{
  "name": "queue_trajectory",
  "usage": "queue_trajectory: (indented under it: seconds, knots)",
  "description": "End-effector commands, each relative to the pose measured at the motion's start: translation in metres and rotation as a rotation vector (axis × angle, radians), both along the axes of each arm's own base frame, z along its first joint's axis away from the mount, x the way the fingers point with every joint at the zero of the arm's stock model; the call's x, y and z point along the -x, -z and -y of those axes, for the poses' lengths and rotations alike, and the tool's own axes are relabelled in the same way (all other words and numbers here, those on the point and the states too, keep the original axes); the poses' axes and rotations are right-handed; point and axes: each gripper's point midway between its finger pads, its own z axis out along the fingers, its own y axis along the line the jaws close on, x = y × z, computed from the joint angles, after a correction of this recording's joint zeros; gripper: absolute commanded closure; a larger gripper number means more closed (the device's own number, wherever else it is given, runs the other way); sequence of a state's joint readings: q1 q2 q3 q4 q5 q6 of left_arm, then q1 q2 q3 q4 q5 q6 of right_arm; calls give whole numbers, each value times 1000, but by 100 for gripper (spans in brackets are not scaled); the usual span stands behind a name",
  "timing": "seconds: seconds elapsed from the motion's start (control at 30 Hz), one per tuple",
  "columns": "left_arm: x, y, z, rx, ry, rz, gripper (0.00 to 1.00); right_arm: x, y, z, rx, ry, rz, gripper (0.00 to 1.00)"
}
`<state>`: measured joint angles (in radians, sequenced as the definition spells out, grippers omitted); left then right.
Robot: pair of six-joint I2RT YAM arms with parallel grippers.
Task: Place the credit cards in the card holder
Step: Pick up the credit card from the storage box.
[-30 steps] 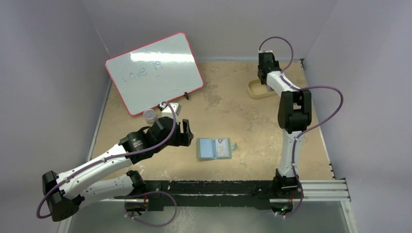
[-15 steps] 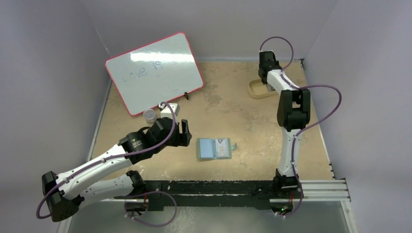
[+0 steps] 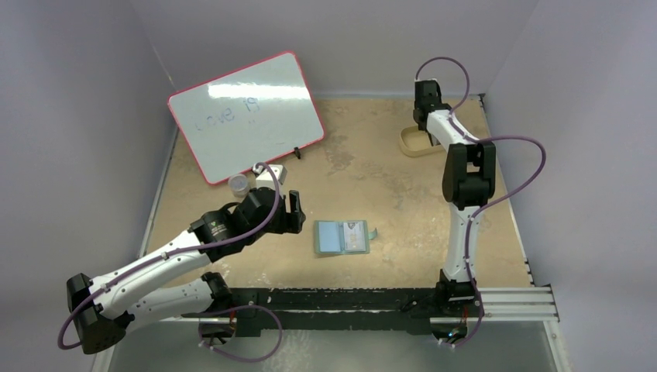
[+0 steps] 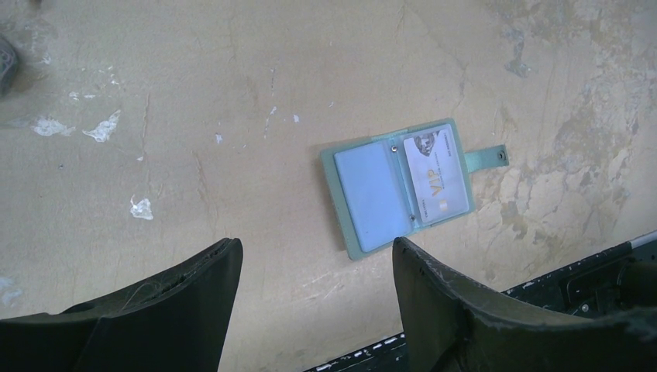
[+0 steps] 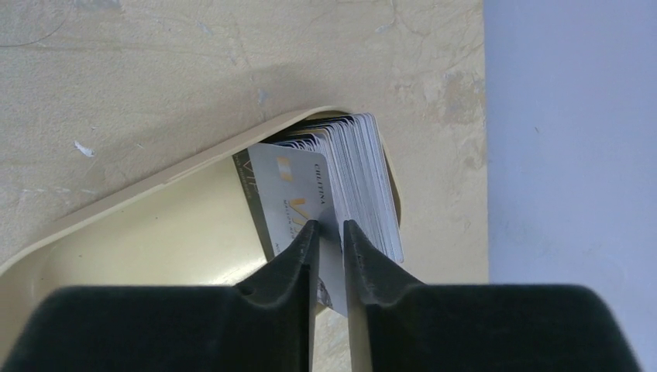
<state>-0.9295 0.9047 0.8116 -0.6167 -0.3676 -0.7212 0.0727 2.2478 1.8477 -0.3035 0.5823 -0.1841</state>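
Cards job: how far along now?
Done: one VIP card sits in a pocket of the open card holder; the other pocket looks empty. In hand: right tool straddles a grey card fronting the stack in the tan tray; grip unclear. Left tool hangs open, empty. Remaining: lift it, pocket it, then the stack.

Open card holder [image 4: 372, 198] flat on table [image 4: 232, 93], VIP card [image 4: 438, 186] in its strap-side pocket, fingers [image 4: 163, 310] spread wide below

The scuffed tan tabletop [image 3: 349, 178] carries a pink-framed whiteboard [image 3: 246, 116] propped at upper left, a small clear cup [image 3: 239, 184] just below it, the open card holder [image 3: 342, 237] flat at lower centre, and a tan tray [image 3: 414, 142] at upper right.
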Motion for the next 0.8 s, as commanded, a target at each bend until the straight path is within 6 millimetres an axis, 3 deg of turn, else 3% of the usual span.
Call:
queue_trajectory:
  seconds: [0.0,0.3,0.53,0.77]
  knots:
    - [-9,-21,5,49,-17,51,30,-9,-28,3,-6,0,57,85]
    - [-10,-11,9,39,-24,24,33,4,-52,-29,-219,-47,102,100]
    - [-8,10,32,89,16,-42,36,36,-74,-63,-434,-83,154,100]
    - [-8,40,46,82,25,-113,40,79,-98,-117,-673,-181,236,100]
